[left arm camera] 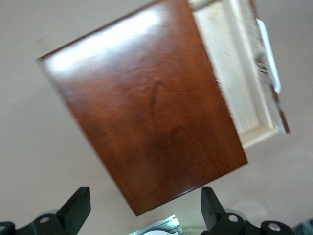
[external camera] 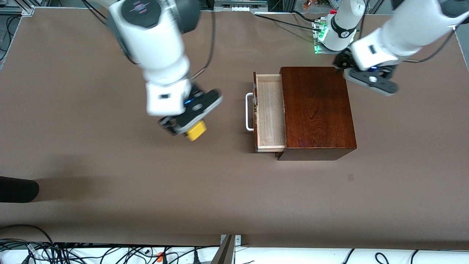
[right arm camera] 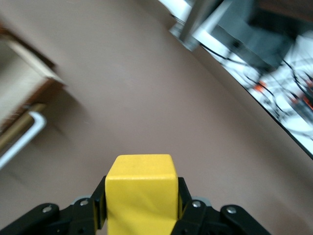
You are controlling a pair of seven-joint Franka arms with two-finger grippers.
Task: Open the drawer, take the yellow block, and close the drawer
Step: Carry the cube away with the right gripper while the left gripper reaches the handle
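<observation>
The drawer point(external camera: 270, 112) stands pulled out of the glossy dark-brown box point(external camera: 317, 110), its pale-wood tray bare and its white handle point(external camera: 249, 112) toward the right arm's end of the table. My right gripper point(external camera: 190, 131) is shut on the yellow block point(external camera: 196, 131) and holds it over the bare table beside the drawer's handle. In the right wrist view the block point(right arm camera: 141, 188) sits between the fingers, with the handle point(right arm camera: 22, 139) at the edge. My left gripper point(external camera: 370, 82) is open and empty, over the table by the box's end toward the left arm; its wrist view shows the box top point(left arm camera: 146, 112) and the drawer point(left arm camera: 234, 73).
The brown table point(external camera: 110, 176) runs wide round the box. A dark object point(external camera: 16, 189) lies at the table's edge toward the right arm's end, nearer the front camera. Cables point(external camera: 110, 253) lie along the table's near edge.
</observation>
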